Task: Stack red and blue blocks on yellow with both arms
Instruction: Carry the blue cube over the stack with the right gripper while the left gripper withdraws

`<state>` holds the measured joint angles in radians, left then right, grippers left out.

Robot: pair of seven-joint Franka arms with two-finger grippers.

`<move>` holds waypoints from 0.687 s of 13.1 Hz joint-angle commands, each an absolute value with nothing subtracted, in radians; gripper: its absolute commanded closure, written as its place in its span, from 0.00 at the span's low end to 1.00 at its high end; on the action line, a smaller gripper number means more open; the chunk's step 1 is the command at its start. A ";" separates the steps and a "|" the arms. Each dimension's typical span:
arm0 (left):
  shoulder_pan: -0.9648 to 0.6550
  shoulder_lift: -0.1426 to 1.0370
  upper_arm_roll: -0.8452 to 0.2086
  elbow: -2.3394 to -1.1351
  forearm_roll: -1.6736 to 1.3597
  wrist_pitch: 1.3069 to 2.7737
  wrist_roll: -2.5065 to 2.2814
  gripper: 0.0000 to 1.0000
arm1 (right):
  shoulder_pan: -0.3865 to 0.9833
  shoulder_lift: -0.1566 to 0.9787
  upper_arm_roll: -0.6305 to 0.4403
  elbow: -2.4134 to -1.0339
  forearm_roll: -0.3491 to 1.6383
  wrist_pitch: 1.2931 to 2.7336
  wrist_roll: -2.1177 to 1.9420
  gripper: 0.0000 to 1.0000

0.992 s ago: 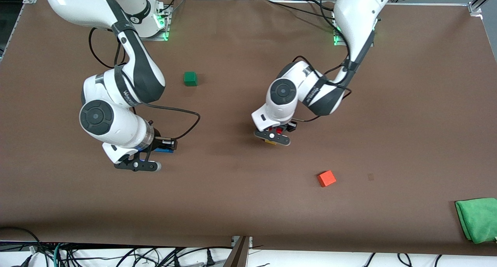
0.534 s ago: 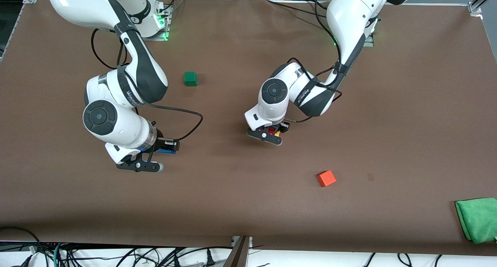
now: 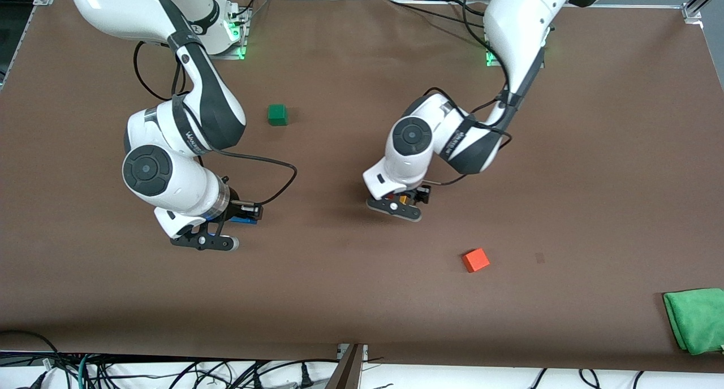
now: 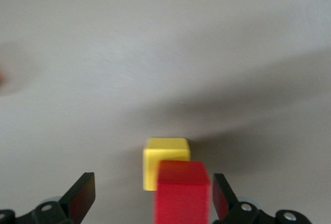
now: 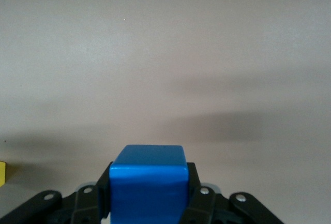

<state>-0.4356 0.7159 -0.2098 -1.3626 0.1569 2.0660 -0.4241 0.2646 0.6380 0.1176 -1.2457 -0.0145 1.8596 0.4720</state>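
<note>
My left gripper (image 3: pixel 395 203) hangs low over the middle of the table. In the left wrist view its fingers (image 4: pixel 83 195) stand wide apart, so the left gripper (image 4: pixel 152 198) is open. The red block (image 4: pixel 183 193) is between them, close to one finger, and overlaps the yellow cube (image 4: pixel 165 154) on the table. I cannot tell whether it rests on the yellow cube. Slivers of the red block (image 3: pixel 390 197) and the yellow cube (image 3: pixel 403 199) show under the hand. My right gripper (image 3: pixel 237 218) is shut on the blue block (image 5: pixel 148 185), above the table toward the right arm's end.
A dark green cube (image 3: pixel 277 114) sits near the arms' bases. An orange-red cube (image 3: pixel 475 260) lies nearer to the front camera than my left gripper. A green cloth (image 3: pixel 696 320) lies at the corner at the left arm's end.
My left hand swung toward the right arm's end and back again, ending slightly lower in the front view. My right gripper with the blue block has barely shifted.
</note>
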 commanded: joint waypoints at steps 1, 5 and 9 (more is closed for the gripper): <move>-0.359 0.658 -0.229 -1.330 0.152 1.984 -0.364 0.00 | 0.294 0.653 0.118 -1.207 -0.012 1.855 0.541 0.47; -0.169 0.545 -0.227 -1.292 0.048 1.844 -0.325 0.00 | 0.411 0.669 0.117 -1.187 -0.014 1.871 0.772 0.47; -0.002 0.457 -0.232 -1.200 0.046 1.628 -0.322 0.00 | 0.599 0.764 0.107 -1.054 -0.026 1.875 1.061 0.47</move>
